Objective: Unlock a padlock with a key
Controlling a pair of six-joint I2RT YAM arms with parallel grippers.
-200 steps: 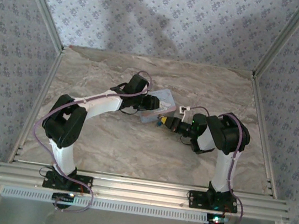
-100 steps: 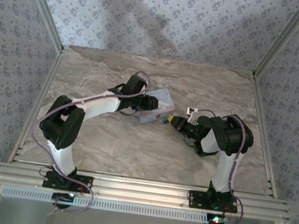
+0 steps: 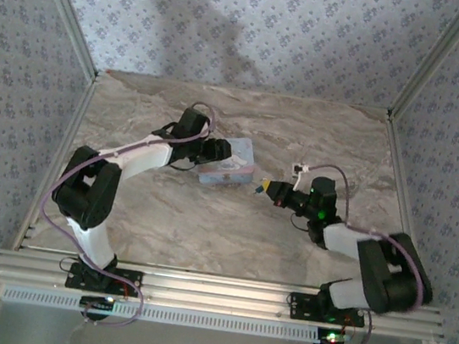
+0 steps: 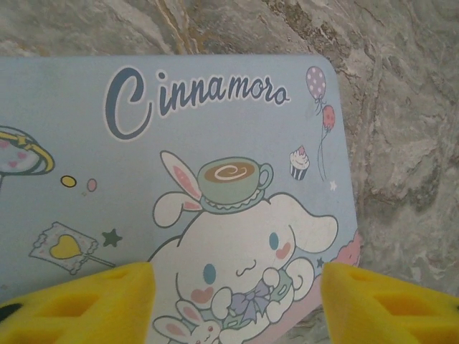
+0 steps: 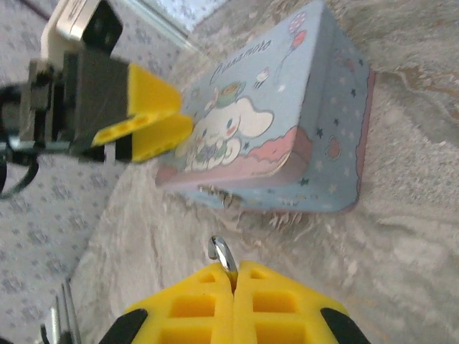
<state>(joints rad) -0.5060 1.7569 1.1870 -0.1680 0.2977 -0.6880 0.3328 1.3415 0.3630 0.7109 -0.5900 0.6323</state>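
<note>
Right gripper (image 5: pixel 234 276) pressed together, pinching thin silvery hook, seemingly padlock (image 5: pixel 222 252) shackle. Body hidden behind fingers. Padlock near tin (image 5: pixel 301 107) side wall, apart from it. Left gripper (image 4: pixel 237 287) spread above tin lid, not clamping. Risks: slim shackle twists or slips from pinch; unheld tin slides if nudged.

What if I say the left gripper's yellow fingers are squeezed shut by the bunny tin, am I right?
Not quite: the left gripper is open, its yellow fingers standing apart by the Cinnamoroll tin, as the left wrist view shows.
</note>
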